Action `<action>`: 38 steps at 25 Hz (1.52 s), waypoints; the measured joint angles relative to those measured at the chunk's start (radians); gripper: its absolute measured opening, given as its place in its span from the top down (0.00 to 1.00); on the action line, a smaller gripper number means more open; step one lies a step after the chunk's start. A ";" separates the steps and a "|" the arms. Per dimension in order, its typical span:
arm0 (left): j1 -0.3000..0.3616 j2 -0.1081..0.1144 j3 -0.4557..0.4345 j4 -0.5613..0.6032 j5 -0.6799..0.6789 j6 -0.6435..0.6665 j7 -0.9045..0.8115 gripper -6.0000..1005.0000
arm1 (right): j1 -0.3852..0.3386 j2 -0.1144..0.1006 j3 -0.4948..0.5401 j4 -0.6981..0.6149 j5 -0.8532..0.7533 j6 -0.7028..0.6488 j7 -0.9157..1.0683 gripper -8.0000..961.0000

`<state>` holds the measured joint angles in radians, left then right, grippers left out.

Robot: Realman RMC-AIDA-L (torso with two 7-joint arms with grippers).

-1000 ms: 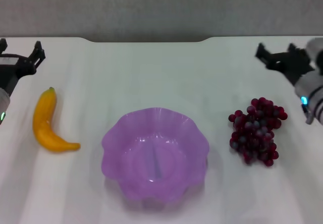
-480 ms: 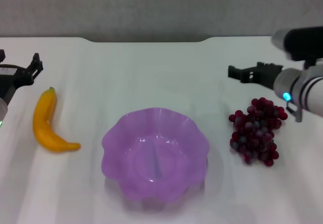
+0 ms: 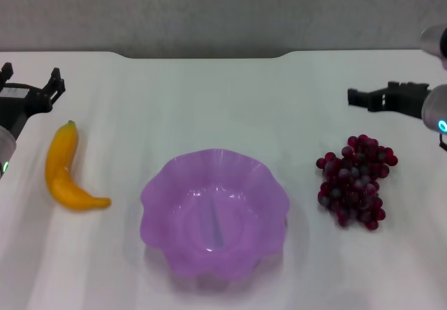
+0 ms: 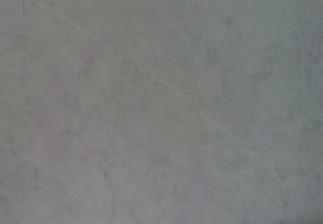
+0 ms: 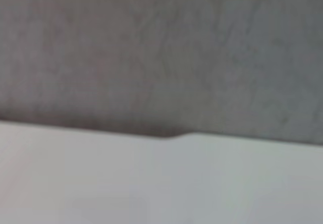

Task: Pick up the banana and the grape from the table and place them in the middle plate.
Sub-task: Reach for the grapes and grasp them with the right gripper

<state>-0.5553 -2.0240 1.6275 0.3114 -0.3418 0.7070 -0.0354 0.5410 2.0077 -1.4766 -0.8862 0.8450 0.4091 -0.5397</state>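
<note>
Black end effectors, left (image 3: 29,86) and right (image 3: 364,98), on pale grey wrists with small cyan lights.

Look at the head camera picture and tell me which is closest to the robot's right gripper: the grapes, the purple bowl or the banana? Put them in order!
From the right gripper, up at the table's right side:
1. The grape bunch, just below it on the right.
2. The middle bowl, in the centre.
3. The banana, far over on the left.
</note>
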 joint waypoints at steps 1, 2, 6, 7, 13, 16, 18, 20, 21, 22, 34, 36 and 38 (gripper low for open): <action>0.000 0.000 0.000 0.000 0.000 0.000 0.000 0.12 | 0.000 0.000 -0.002 -0.002 -0.011 0.020 0.003 0.09; 0.000 0.000 0.000 0.000 0.000 -0.001 0.000 0.12 | 0.003 -0.001 -0.003 -0.009 -0.030 0.049 0.003 0.09; 0.000 -0.001 0.000 0.000 0.000 -0.002 0.000 0.12 | 0.011 0.002 -0.005 -0.049 -0.075 0.159 0.003 0.09; 0.000 -0.001 0.000 0.000 0.000 -0.002 0.000 0.12 | 0.007 0.003 -0.007 -0.063 -0.076 0.176 0.003 0.09; 0.000 -0.001 0.000 -0.001 0.000 -0.003 0.000 0.12 | -0.097 0.005 -0.050 -0.206 -0.077 0.213 0.056 0.10; 0.001 -0.001 0.000 -0.002 0.000 -0.004 0.000 0.12 | -0.131 0.004 -0.052 -0.230 -0.073 0.211 0.070 0.10; 0.001 -0.001 0.000 -0.002 0.000 -0.004 0.000 0.12 | -0.141 0.005 -0.053 -0.225 -0.071 0.209 0.071 0.10; 0.001 -0.001 0.000 -0.002 0.000 -0.005 0.000 0.12 | -0.143 0.006 -0.056 -0.210 -0.063 0.192 0.071 0.11; 0.000 -0.001 0.000 -0.002 0.000 -0.005 0.000 0.12 | -0.143 0.006 -0.067 -0.197 -0.050 0.169 0.071 0.11; 0.000 -0.001 0.000 -0.002 0.000 -0.005 0.000 0.12 | -0.140 0.006 -0.084 -0.183 -0.033 0.145 0.071 0.11; 0.003 -0.002 0.000 -0.011 0.000 -0.008 0.000 0.12 | -0.131 -0.002 -0.166 -0.165 0.014 0.142 0.086 0.12; -0.001 -0.002 0.000 -0.013 0.000 -0.014 0.000 0.12 | -0.130 -0.004 -0.114 -0.169 -0.035 0.203 0.086 0.12; -0.003 -0.002 0.000 -0.012 0.003 -0.015 0.000 0.12 | -0.129 -0.004 -0.072 -0.179 -0.093 0.267 0.086 0.12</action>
<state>-0.5583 -2.0262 1.6274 0.2991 -0.3385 0.6919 -0.0352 0.4120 2.0038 -1.5482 -1.0648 0.7517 0.6757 -0.4534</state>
